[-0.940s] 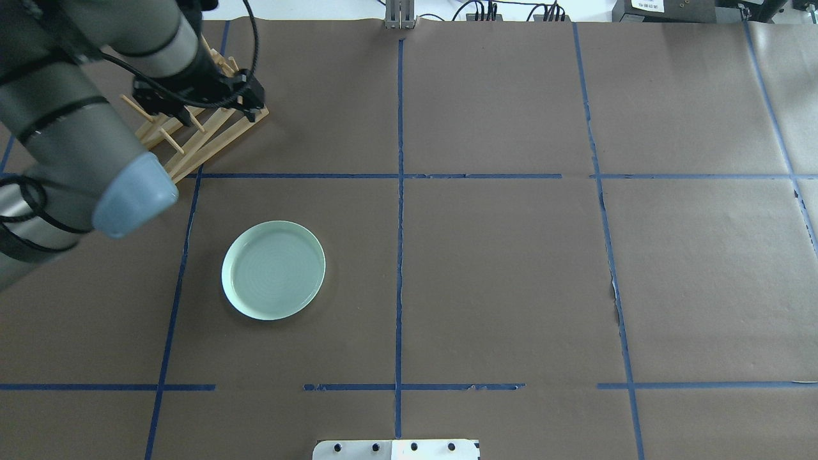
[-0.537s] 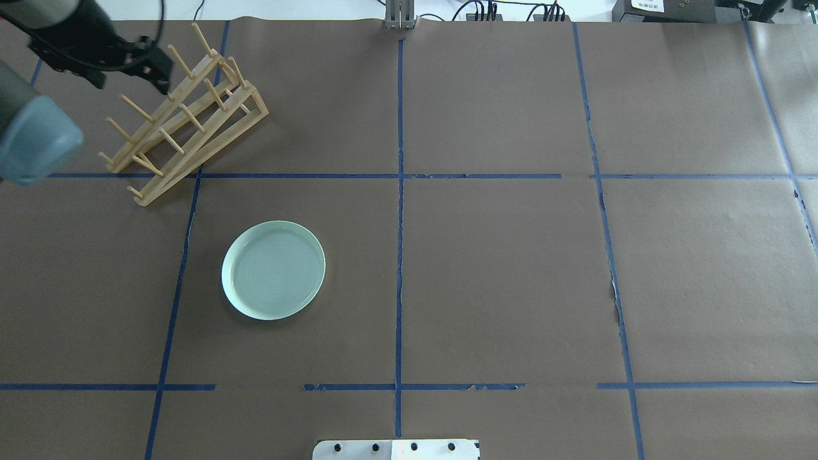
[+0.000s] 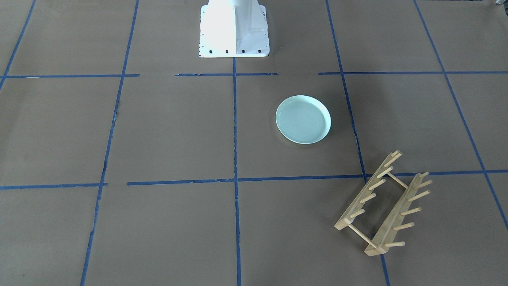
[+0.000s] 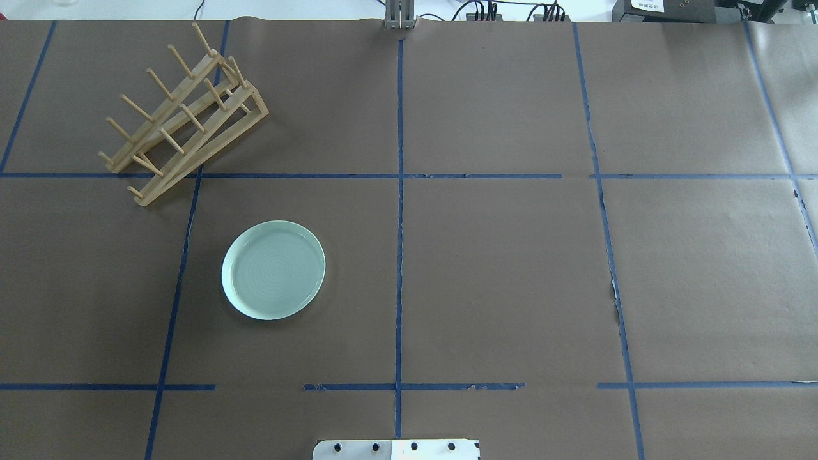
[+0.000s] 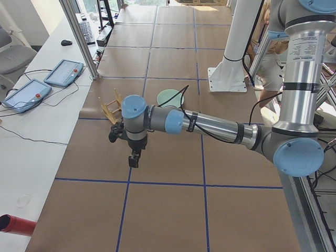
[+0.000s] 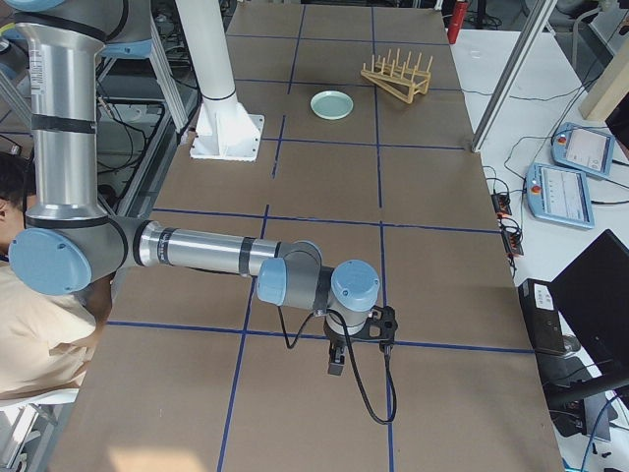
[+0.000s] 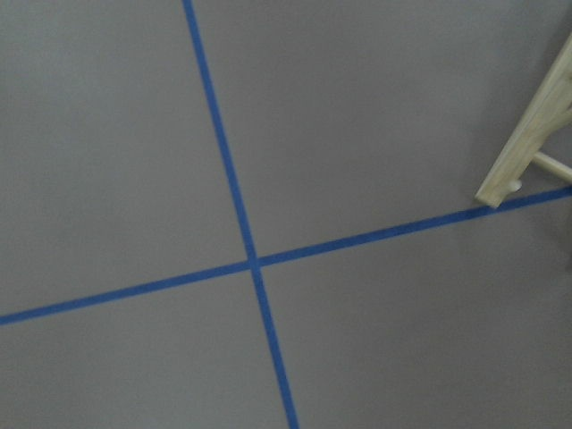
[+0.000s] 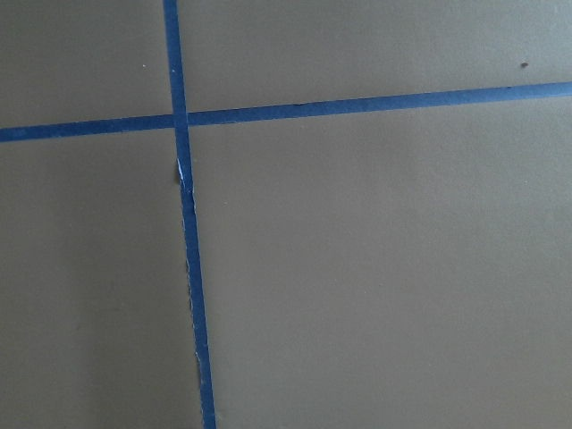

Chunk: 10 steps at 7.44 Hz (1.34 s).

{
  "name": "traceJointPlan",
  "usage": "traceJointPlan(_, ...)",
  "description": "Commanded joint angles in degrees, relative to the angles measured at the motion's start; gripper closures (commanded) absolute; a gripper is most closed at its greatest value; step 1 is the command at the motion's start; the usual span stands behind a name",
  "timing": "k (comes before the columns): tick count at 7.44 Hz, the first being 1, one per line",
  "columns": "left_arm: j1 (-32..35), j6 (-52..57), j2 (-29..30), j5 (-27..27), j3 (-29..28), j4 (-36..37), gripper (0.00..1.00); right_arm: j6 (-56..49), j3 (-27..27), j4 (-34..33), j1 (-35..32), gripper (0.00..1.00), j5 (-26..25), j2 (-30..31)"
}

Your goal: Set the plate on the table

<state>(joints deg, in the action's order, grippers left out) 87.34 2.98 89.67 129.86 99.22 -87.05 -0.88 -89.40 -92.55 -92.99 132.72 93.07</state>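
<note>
The pale mint-green plate [image 4: 273,269] lies flat on the brown paper-covered table [image 4: 498,268], in the square left of the centre tape line; it also shows in the front-facing view [image 3: 303,119] and both side views [image 5: 169,97] [image 6: 332,103]. Nothing touches it. My left gripper [image 5: 134,160] shows only in the exterior left view, hanging over bare table away from the plate; I cannot tell if it is open or shut. My right gripper [image 6: 336,364] shows only in the exterior right view, far from the plate; I cannot tell its state either.
A light wooden peg rack [image 4: 182,121] stands empty at the far left, beyond the plate; one end shows in the left wrist view [image 7: 527,134]. The white robot base [image 3: 234,28] sits at the near edge. Control tablets [image 5: 42,84] lie on a side bench.
My left arm has drawn back to the left, off the rack and out of the overhead view. The rack now shows whole. The plate has not moved.
</note>
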Motion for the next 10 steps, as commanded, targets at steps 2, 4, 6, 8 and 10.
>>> traceJointPlan(2,3.4,0.0,-2.3,5.7,-2.4,-0.1,0.00,0.0,0.0,0.0,0.0,0.00,0.0,0.0)
traceJointPlan(4,3.3,-0.1,-2.3,5.5,-2.2,-0.4,0.00,0.0,0.0,0.0,0.0,0.00,0.0,0.0)
traceJointPlan(6,3.5,-0.2,-2.4,5.7,-2.5,-0.8,0.00,0.0,0.0,0.0,0.0,0.00,0.0,0.0)
traceJointPlan(8,3.4,-0.2,-1.4,5.1,-2.0,-0.7,0.00,0.0,0.0,0.0,0.0,0.00,0.0,0.0)
traceJointPlan(10,3.4,0.1,-1.5,5.4,-1.7,-0.5,0.00,0.0,0.0,0.0,0.0,0.00,0.0,0.0)
